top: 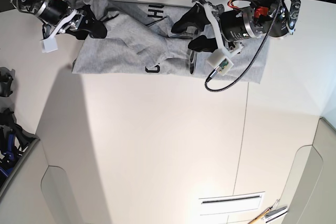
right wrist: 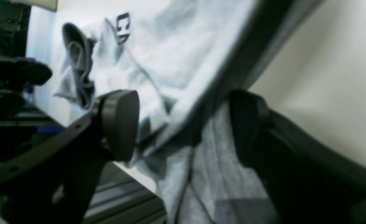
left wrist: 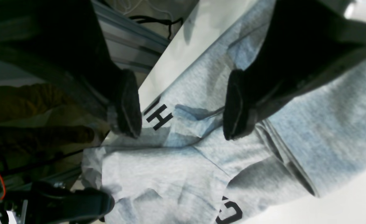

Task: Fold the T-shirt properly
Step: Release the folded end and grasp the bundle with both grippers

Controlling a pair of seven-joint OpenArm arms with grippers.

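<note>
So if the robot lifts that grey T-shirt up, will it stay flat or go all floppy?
Probably floppy: the T-shirt already lies in soft creases and bunches near the left hand. It looks thin, so likely light. It would probably sag between the two hands and not roll or tip.

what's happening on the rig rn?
Both arms are working a grey T-shirt that lies rumpled at the far edge of the white table, black lettering partly showing. The left claw is open, hovering over a crease near the printed letters. The right claw is also open, straddling an edge of the fabric. Neither has closed on the cloth, and no neat fold shows so far.
</note>
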